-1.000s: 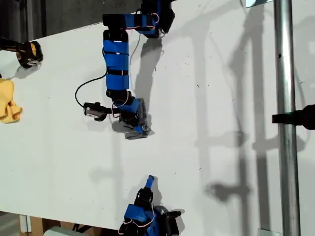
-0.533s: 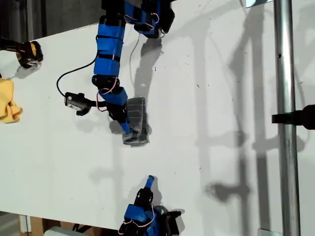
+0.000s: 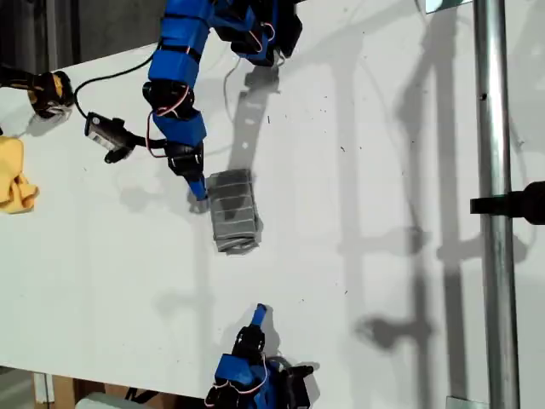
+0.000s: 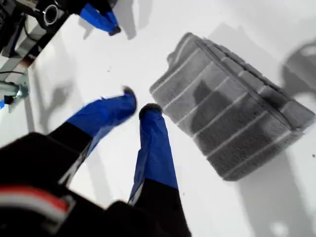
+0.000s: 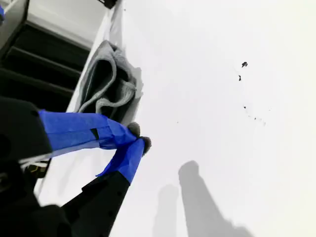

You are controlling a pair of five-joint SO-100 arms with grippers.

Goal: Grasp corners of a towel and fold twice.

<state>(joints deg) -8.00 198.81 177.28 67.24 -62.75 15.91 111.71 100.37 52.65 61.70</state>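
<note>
Now folded towel (image 3: 232,210) on table, my first gripper (image 3: 197,191) beside it

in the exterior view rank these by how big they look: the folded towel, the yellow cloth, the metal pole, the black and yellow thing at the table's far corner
1. metal pole, running the whole height
2. folded towel
3. yellow cloth, cut off by the frame edge, so unsure against the towel
4. black and yellow object, also partly cut off

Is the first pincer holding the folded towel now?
No. My first pincer is empty beside the folded towel, which lies free on the table.
</note>
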